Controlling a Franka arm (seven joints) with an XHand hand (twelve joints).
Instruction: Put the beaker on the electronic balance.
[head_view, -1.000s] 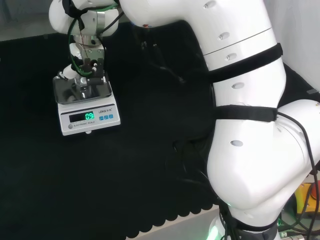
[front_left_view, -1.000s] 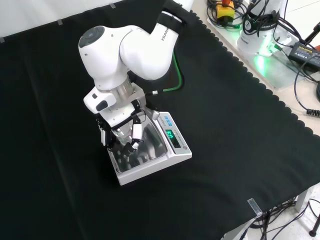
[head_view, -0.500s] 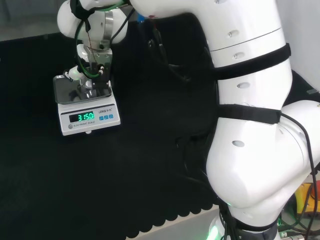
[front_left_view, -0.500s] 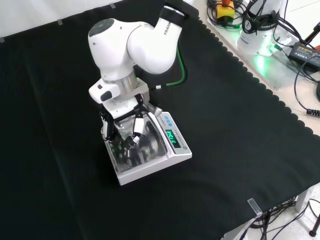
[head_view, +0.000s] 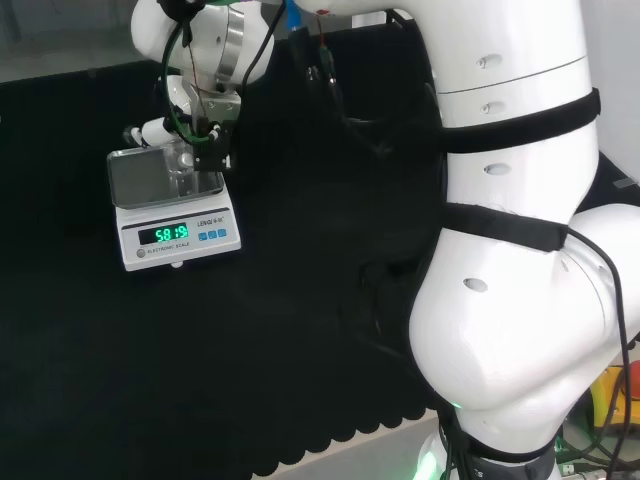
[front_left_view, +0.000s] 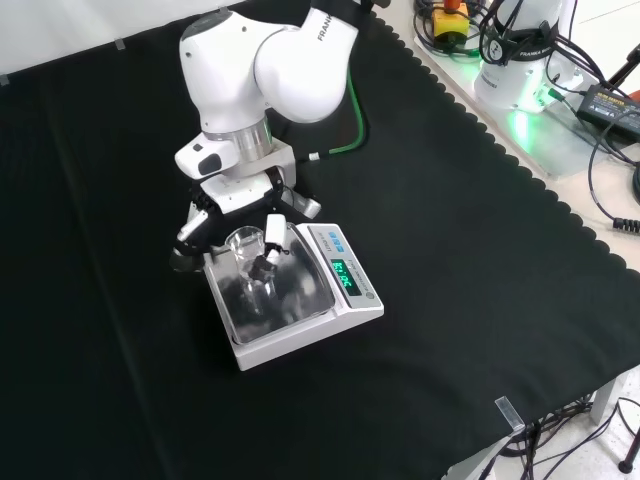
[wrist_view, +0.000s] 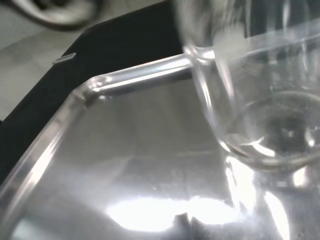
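Observation:
The clear glass beaker (front_left_view: 246, 262) stands upright on the steel pan (front_left_view: 292, 298) of the white electronic balance (front_left_view: 345, 290), whose green display is lit. My hand (front_left_view: 236, 208) hangs just behind and above the beaker, open, one finger (front_left_view: 190, 229) spread out to the left and another (front_left_view: 271, 243) close beside the glass on its right. In the head view the hand (head_view: 198, 128) is over the pan's (head_view: 135, 180) far right corner, with the beaker (head_view: 185, 166) faint beneath it. The wrist view has the beaker's base (wrist_view: 270, 137) resting on the shiny pan (wrist_view: 125, 170).
Black cloth (front_left_view: 470, 260) lies bare all round the balance. Off the bench at the front view's upper right are cables and power boxes (front_left_view: 520, 70). The arm's big white links (head_view: 510, 230) take up the right of the head view.
The hand has shifted slightly, still over the pan, and its fingers have spread away from the beaker. The beaker stays on the pan; the display's reading has changed.

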